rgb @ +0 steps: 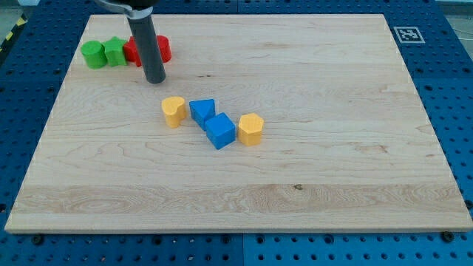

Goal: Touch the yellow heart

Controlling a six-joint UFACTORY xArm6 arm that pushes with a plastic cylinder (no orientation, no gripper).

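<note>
Board: light wooden board (pixel 310 185) on a blue pegboard table (pixel 458 89), with a small black-and-white tag (pixel 406 34) at its 1 o'clock corner.

Tip: my tip (pixel 154 80) down on the wood, toward 10 o'clock on the board. No jaws here at all — just a straight dark rod, so nothing to open or close.

Yellow heart: yellow heart (pixel 173 111) sits a bit left of the board's middle, near the tip and at about 5 o'clock from it. Not touched yet; bare wood shows between them.

Heart's pointing: hard to tell for sure. Rounded bumps seem to face 12 o'clock and the narrow end 6 o'clock, so the long way probably runs 12 to 6.

Neighbours: blue triangle-like block (pixel 202 111) just at 3 o'clock of the heart, then a blue cube (pixel 220 131), then a yellow six-sided block (pixel 250 128) — a slanting row heading to 4 o'clock.

Far group: two green blocks (pixel 94 54) (pixel 114 52) and two red blocks (pixel 162 49), partly hidden behind the rod, at 10 to 12 o'clock from the tip.

Why placed so: probably parked on the heart's open side, so a short slide toward 5 o'clock meets the heart first and not the blue blocks.
</note>
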